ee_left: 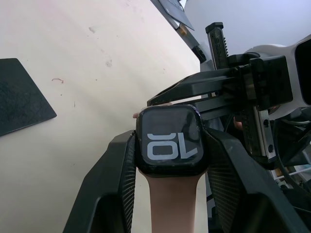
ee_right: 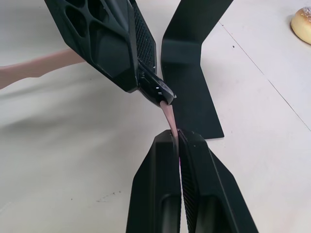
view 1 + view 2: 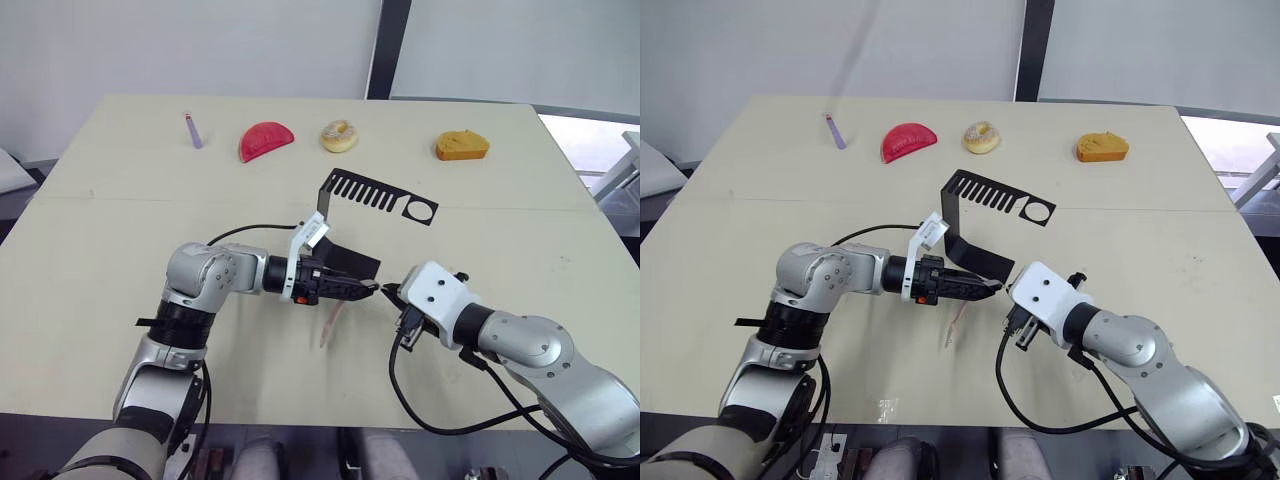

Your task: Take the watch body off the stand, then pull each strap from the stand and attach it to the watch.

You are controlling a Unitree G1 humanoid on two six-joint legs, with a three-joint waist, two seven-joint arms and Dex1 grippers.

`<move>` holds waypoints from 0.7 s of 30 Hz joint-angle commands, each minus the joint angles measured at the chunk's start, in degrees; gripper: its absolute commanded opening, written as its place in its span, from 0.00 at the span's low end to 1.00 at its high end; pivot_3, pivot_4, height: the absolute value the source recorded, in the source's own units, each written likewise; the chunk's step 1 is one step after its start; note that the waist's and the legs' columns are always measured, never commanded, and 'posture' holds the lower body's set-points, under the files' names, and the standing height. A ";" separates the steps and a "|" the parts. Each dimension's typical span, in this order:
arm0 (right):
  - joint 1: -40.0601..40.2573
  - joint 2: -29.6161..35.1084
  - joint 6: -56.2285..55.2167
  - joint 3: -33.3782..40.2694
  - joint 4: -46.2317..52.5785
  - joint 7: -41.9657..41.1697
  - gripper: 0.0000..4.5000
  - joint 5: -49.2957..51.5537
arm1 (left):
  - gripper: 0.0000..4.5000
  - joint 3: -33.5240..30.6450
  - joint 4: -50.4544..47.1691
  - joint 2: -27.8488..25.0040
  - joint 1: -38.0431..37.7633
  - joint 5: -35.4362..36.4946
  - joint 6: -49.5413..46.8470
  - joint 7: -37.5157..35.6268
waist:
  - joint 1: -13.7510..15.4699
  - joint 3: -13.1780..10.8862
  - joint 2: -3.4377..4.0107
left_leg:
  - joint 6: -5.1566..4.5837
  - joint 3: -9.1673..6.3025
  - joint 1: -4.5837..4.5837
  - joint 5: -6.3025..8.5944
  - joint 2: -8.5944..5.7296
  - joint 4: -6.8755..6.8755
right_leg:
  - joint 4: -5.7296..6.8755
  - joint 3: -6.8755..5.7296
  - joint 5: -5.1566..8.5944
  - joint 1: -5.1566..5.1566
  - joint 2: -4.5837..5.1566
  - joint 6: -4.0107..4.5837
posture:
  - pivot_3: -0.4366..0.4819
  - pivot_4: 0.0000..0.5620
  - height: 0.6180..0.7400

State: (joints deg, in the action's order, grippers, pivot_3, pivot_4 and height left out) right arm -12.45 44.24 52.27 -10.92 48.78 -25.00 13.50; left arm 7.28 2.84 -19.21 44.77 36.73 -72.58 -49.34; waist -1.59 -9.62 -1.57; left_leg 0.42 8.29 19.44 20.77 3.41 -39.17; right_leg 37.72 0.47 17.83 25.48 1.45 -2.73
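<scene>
The left pincer (image 1: 167,160) clamps the watch body (image 1: 168,141), one strap (image 1: 170,204) already attached and dangling, above the worktop's (image 3: 120,250) middle. The right pincer (image 2: 176,138) pinches the second strap (image 2: 168,115), feeding its end into the body's free edge.

The stand (image 3: 365,215) sits near the middle of the table (image 3: 90,250), its slotted arm reaching right. Behind it, along the far edge, four things lie in a row from left to right: a stick (image 3: 192,130), a half-round piece (image 3: 265,140), a ring-shaped piece (image 3: 339,135) and a chunk (image 3: 461,146). In front of the stand's base the left gripper (image 3: 368,289) and right gripper (image 3: 392,296) meet tip to tip, the watch body (image 1: 169,141) between the left one's fingers. One strap (image 3: 330,325) hangs from the watch toward the table; a second strap (image 2: 169,117) seems to bridge watch and right gripper
</scene>
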 commanded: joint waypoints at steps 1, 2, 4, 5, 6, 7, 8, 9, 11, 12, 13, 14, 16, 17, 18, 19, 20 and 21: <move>-0.38 -0.33 -1.31 0.38 0.62 -0.42 0.01 -0.85 | 0.35 -0.86 -1.20 0.28 1.62 1.64 0.16 -0.35 | -0.02 0.00 0.00 | 0.00 0.00 0.00 0.00 0.00 0.00 | 0.00 0.00 0.00 0.00 0.00 0.00 | 0.48 0.27 0.98; -0.36 -0.35 -1.34 0.39 0.63 -0.46 0.01 -0.90 | 0.35 -0.79 -1.14 0.26 1.63 1.58 0.28 -0.41 | -0.02 0.00 0.00 | 0.00 0.00 0.00 0.00 0.00 0.00 | 0.00 0.00 0.00 0.00 0.00 0.00 | 0.48 0.27 0.98; -0.29 -0.31 -1.41 0.37 0.71 -0.50 0.01 -0.98 | 0.35 -0.67 -1.05 0.18 1.61 1.48 0.53 -0.57 | -0.02 0.00 0.00 | 0.00 0.00 0.00 0.00 0.00 0.00 | 0.00 0.00 0.00 0.00 0.00 0.00 | 0.48 0.27 0.98; -0.24 -0.26 -1.45 0.36 0.77 -0.54 0.01 -1.01 | 0.35 -0.62 -0.98 0.15 1.59 1.42 0.64 -0.64 | -0.02 0.00 0.00 | 0.00 0.00 0.00 0.00 0.00 0.00 | 0.00 0.00 0.00 0.00 0.00 0.00 | 0.48 0.27 0.98; -0.21 -0.26 -1.47 0.34 0.83 -0.54 0.01 -1.03 | 0.35 -0.58 -0.95 0.09 1.56 1.38 0.75 -0.70 | -0.01 0.00 0.00 | 0.00 0.00 0.00 0.00 0.00 0.00 | 0.00 0.00 0.00 0.00 0.00 0.00 | 0.48 0.27 0.98; -0.15 -0.24 -1.57 0.31 0.84 -0.59 0.01 -1.06 | 0.35 -0.50 -0.90 0.04 1.51 1.33 0.86 -0.78 | -0.01 0.00 0.00 | 0.00 0.00 0.00 0.00 0.00 0.00 | 0.00 0.00 0.00 0.00 0.00 0.00 | 0.48 0.27 0.98; -0.06 -0.16 -1.75 0.24 0.87 -0.66 0.01 -1.12 | 0.35 -0.42 -0.90 -0.02 1.40 1.28 0.96 -0.84 | -0.01 0.00 0.00 | 0.00 0.00 0.00 0.00 0.00 0.00 | 0.00 0.00 0.00 0.00 0.00 0.00 | 0.48 0.27 0.98; 0.04 0.00 -1.94 0.21 0.95 -0.78 0.01 -1.20 | 0.35 -0.27 -0.97 -0.13 1.28 1.21 1.12 -0.96 | -0.01 0.00 0.00 | 0.00 0.00 0.00 0.00 0.00 0.00 | 0.00 0.00 0.00 0.00 0.00 0.00 | 0.48 0.27 0.98; 0.25 0.38 -2.39 0.11 1.07 -0.98 0.01 -1.53 | 0.35 -0.09 -1.02 -0.25 1.10 1.10 1.35 -1.09 | -0.02 0.00 0.00 | 0.00 0.00 0.00 0.00 0.00 0.00 | 0.00 0.00 0.00 0.00 0.00 0.00 | 0.48 0.27 0.98; 0.39 0.59 -2.58 0.17 1.17 -1.09 0.01 -1.69 | 0.35 -0.06 -0.92 -0.28 1.04 1.05 1.38 -1.08 | -0.02 0.00 0.00 | 0.00 0.00 0.00 0.00 0.00 0.00 | 0.00 0.00 0.00 0.00 0.00 0.00 | 0.48 0.27 0.98; 0.60 0.72 -2.70 0.29 1.35 -1.19 0.01 -1.79 | 0.35 0.01 -0.85 -0.35 0.92 0.94 1.54 -1.07 | -0.01 0.00 0.00 | 0.00 0.00 0.00 0.00 0.00 0.00 | 0.00 0.00 0.00 0.00 0.00 0.00 | 0.48 0.27 0.98; 0.80 0.81 -2.78 0.37 1.52 -1.25 0.01 -1.87 | 0.35 0.09 -0.81 -0.43 0.79 0.84 1.68 -1.07 | -0.01 0.00 0.00 | 0.00 0.00 0.00 0.00 0.00 0.00 | 0.00 0.00 0.00 0.00 0.00 0.00 | 0.48 0.27 0.98; 1.09 0.94 -2.81 0.66 1.87 -1.49 0.01 -1.94 | 0.35 0.14 -0.58 -0.52 0.72 0.72 1.93 -1.06 | 0.00 0.00 0.00 | 0.00 0.00 0.00 0.00 0.00 0.00 | 0.00 0.00 0.00 0.00 0.00 0.00 | 0.48 0.27 0.98; 1.20 0.99 -2.87 0.73 1.97 -1.60 0.01 -1.99 | 0.35 0.14 -0.43 -0.51 0.74 0.68 2.04 -1.03 | -0.01 0.00 0.00 | 0.00 0.00 0.00 0.00 0.00 0.00 | 0.00 0.00 0.00 0.00 0.00 0.00 | 0.48 0.27 0.98; 1.29 1.04 -2.92 0.77 2.05 -1.66 0.01 -2.04 | 0.35 0.14 -0.35 -0.50 0.75 0.67 2.10 -0.99 | -0.01 0.00 0.00 | 0.00 0.00 0.00 0.00 0.00 0.00 | 0.00 0.00 0.00 0.00 0.00 0.00 | 0.48 0.27 0.98; 1.33 1.05 -2.96 0.82 2.05 -1.71 0.01 -2.07 | 0.35 0.19 -0.24 -0.46 0.79 0.64 2.19 -0.96 | -0.02 0.00 0.00 | 0.00 0.00 0.00 0.00 0.00 0.00 | 0.00 0.00 0.00 0.00 0.00 0.00 | 0.48 0.27 0.98; 1.40 1.09 -3.10 0.85 1.95 -1.71 0.01 -2.17 | 0.35 0.20 -0.12 -0.31 0.84 0.61 2.25 -0.86 | -0.03 0.00 0.00 | 0.00 0.00 0.00 0.00 0.00 0.00 | 0.00 0.00 0.00 0.00 0.00 0.00 | 0.48 0.27 0.98; 1.48 1.10 -3.21 0.87 1.87 -1.70 0.01 -2.26 | 0.35 0.21 -0.04 -0.19 0.86 0.59 2.35 -0.79 | -0.02 0.00 0.00 | 0.00 0.00 0.00 0.00 0.00 0.00 | 0.00 0.00 0.00 0.00 0.00 0.00 | 0.48 0.27 0.98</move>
State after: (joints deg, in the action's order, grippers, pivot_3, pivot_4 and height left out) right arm -10.90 44.58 50.01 -10.95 48.86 -25.68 11.95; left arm 7.84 3.13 -19.28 44.77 36.72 -71.19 -49.68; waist -1.61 -9.62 -1.57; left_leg 0.42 8.28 19.43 20.77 3.41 -39.17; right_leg 37.72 0.48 17.83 25.48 1.44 -2.73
